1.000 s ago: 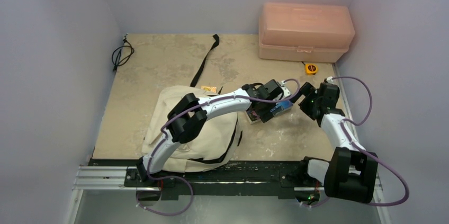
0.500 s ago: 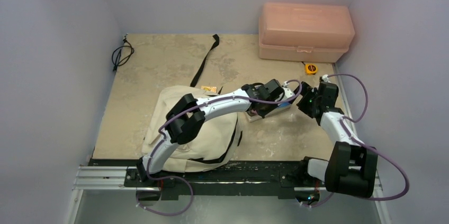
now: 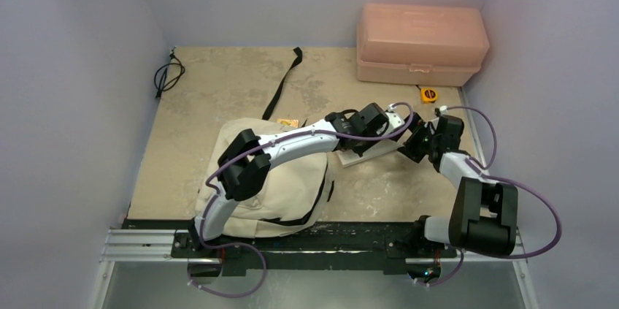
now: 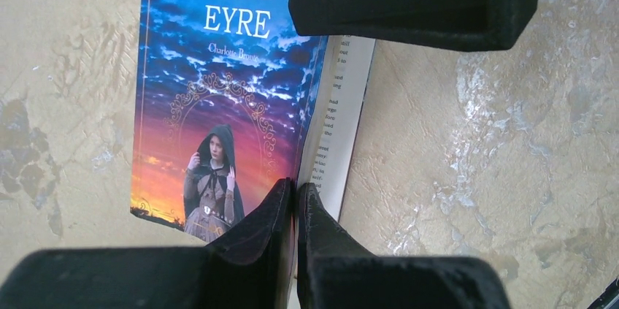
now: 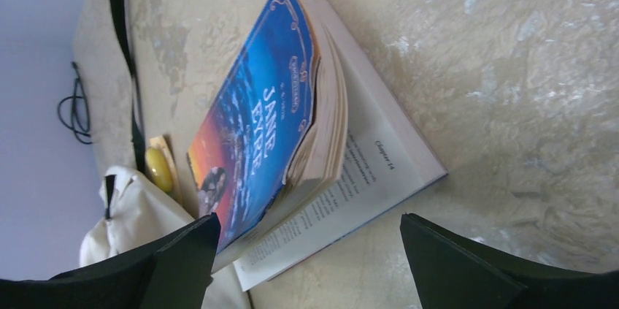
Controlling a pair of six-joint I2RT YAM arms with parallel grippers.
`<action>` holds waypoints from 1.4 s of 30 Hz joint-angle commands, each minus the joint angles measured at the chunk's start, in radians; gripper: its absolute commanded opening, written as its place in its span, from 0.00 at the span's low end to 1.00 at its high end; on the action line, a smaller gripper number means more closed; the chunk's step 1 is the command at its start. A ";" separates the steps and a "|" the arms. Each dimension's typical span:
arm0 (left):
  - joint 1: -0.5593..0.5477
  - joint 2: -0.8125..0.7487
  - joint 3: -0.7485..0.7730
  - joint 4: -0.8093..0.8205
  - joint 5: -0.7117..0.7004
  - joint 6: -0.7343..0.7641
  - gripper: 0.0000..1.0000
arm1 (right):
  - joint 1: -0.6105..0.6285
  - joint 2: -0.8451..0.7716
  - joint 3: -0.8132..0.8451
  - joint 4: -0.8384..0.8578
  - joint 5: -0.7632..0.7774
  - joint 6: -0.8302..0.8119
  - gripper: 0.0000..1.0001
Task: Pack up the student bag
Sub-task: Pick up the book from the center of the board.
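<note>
The bag (image 3: 292, 185), beige and slumped, lies at 7 o'clock on the surface (image 3: 219, 82), with the left arm arching over it. A black strap (image 3: 281, 90) runs from it toward 12 o'clock. At 3 o'clock of the bag lies the book (image 4: 212, 90), a Jane Eyre paperback. Its back pages are flat on the surface and its blue cover is raised. The left fingers (image 4: 252, 236) are clenched on the cover's edge with only a slit between them. The right fingers (image 5: 467, 265) are spread wide and grasp nothing, with the book beyond them. A pink box (image 3: 420, 42) stands at 1 o'clock, a yellow tape measure (image 3: 428, 94) just beside it, and a coiled cable (image 3: 166, 77) lies at 10 o'clock.
</note>
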 commanded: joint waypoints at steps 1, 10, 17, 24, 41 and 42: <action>0.014 -0.071 -0.006 0.036 -0.031 0.023 0.00 | -0.005 0.014 0.002 0.113 -0.099 0.081 0.99; 0.014 -0.079 -0.017 0.042 -0.014 0.019 0.00 | -0.005 0.125 -0.040 0.283 -0.196 0.207 0.84; 0.014 -0.077 -0.017 0.041 0.013 0.009 0.00 | -0.004 0.157 -0.024 0.327 -0.229 0.250 0.77; 0.013 -0.082 -0.011 0.039 0.046 -0.009 0.00 | 0.004 0.186 -0.035 0.411 -0.212 0.321 0.77; 0.069 -0.262 0.092 -0.162 0.108 -0.325 0.61 | 0.083 0.148 -0.034 0.587 -0.209 0.457 0.00; 0.083 -0.306 0.063 -0.140 0.116 -0.348 0.65 | 0.080 0.137 -0.032 0.607 -0.229 0.475 0.00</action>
